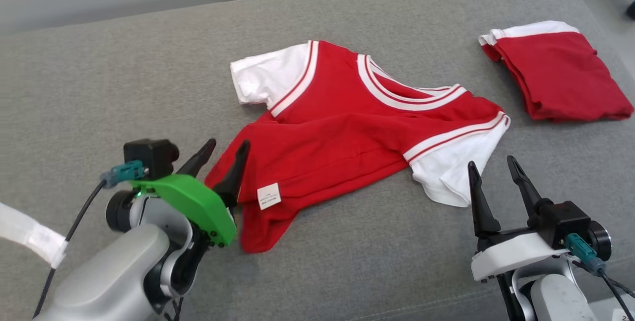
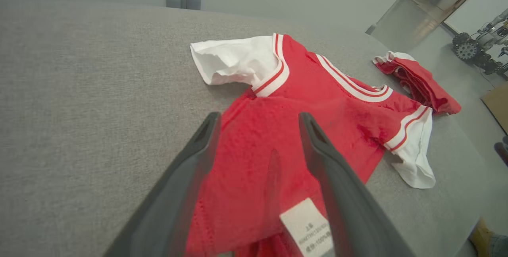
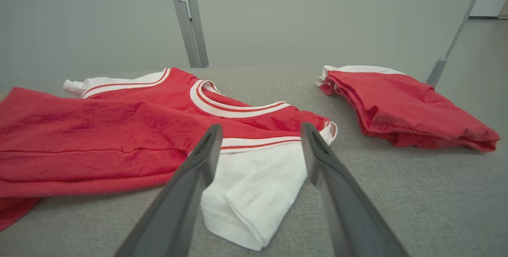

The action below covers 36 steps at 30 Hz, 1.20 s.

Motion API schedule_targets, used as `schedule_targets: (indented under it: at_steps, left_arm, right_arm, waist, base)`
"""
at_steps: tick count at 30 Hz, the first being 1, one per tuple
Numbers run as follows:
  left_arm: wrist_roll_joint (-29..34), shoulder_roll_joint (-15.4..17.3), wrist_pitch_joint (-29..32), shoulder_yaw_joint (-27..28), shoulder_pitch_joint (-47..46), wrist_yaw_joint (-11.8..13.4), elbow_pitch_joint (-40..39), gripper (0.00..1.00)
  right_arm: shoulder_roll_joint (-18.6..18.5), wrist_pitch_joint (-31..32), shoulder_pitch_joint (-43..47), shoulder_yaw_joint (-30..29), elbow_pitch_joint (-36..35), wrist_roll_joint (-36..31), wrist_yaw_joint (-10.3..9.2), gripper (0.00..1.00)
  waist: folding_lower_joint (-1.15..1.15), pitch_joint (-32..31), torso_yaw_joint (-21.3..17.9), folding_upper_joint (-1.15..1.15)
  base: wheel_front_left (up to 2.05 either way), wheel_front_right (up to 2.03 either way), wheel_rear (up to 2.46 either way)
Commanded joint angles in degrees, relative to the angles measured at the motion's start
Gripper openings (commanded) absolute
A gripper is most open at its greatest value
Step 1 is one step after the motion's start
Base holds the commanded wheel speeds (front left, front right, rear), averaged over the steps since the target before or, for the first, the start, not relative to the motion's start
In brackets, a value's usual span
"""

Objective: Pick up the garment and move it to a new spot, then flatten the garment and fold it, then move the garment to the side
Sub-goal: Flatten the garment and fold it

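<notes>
The garment (image 1: pixel 342 132), a red shirt with white sleeves, lay across the middle of the grey cushion (image 1: pixel 99 88), its sleeve-to-sleeve axis running from far left to near right and its rumpled hem at the near left. The left gripper (image 1: pixel 228 142) stood with fingers apart at that hem corner, red cloth between them beside the care label (image 1: pixel 268 196), gripping nothing. The right gripper (image 1: pixel 491 161), fingers likewise apart and empty, sat just short of the white right sleeve (image 1: pixel 446 172). A folded garment (image 1: pixel 560 78) lay well apart, far right. By my judgement, the left arm was better placed to draw the bunched hem flat
</notes>
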Motion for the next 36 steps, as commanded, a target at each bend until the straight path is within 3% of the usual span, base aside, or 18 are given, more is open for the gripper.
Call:
schedule_targets:
  at_steps: [1,6,9,23,24,26,27,32,36]
  left_arm:
    - [-0.70,0.28,-0.09,0.05,1.31,0.25,-0.40,1.00]
    - [-3.68,0.81,0.98,0.00,4.65,-0.77,-1.21,1.00]
    - [-4.60,-0.69,0.74,0.17,5.44,-1.68,1.31,1.00]
    - [-7.32,-5.02,2.71,-0.53,3.69,-10.26,12.36,1.00]
    - [-7.79,-5.33,3.00,-0.41,3.56,-11.19,12.57,0.76]
    - [-8.52,-5.54,3.32,-0.11,3.34,-12.74,12.82,0.05]
    - [-8.41,-5.38,3.34,-0.15,3.13,-13.27,12.90,0.00]
    - [-7.48,-3.60,3.33,-0.36,3.00,-14.40,11.61,0.00]
    - [-8.03,-0.27,3.92,0.38,3.91,-14.16,7.34,0.00]
  right_arm:
    - [-0.14,-0.14,0.61,-0.05,0.09,-0.42,-0.07,1.00]
    - [-0.14,-0.14,0.61,0.11,0.23,-1.16,-0.07,1.00]
    - [-0.15,-0.14,-0.01,0.36,0.30,-1.17,-0.07,1.00]
    - [-0.15,-0.14,-0.41,0.24,0.34,-1.99,-0.07,1.00]
    - [-0.14,-0.14,-0.33,0.17,0.32,-1.98,-0.07,1.00]
    - [-0.15,-0.14,-0.24,0.06,0.24,-1.95,-0.07,1.00]
    - [-0.15,-0.14,-0.18,-0.01,0.22,-1.94,-0.07,1.00]
    - [-0.15,-0.14,0.44,-0.52,0.18,-1.62,-0.07,1.00]
    - [-0.14,-0.14,1.22,-1.39,-0.06,-1.46,-0.07,1.00]
  waist:
    - [0.00,-3.00,4.12,0.00]
    - [0.00,-2.36,6.21,0.00]
    - [0.00,-2.00,6.67,0.00]
    - [0.00,-0.63,4.80,0.00]
    - [0.00,-0.60,4.66,0.00]
    - [0.00,-0.47,4.35,0.00]
    - [0.00,-0.45,4.23,0.00]
    - [0.00,-0.86,4.11,0.00]
    - [0.00,-1.38,4.98,0.00]
  base:
    - [0.00,0.00,0.00]
    - [0.00,0.00,0.00]
    - [0.00,0.00,0.00]
    - [0.00,0.00,0.00]
    - [0.00,0.00,0.00]
    - [0.00,0.00,0.00]
    - [0.00,0.00,0.00]
    - [0.00,0.00,0.00]
    - [0.00,0.00,0.00]
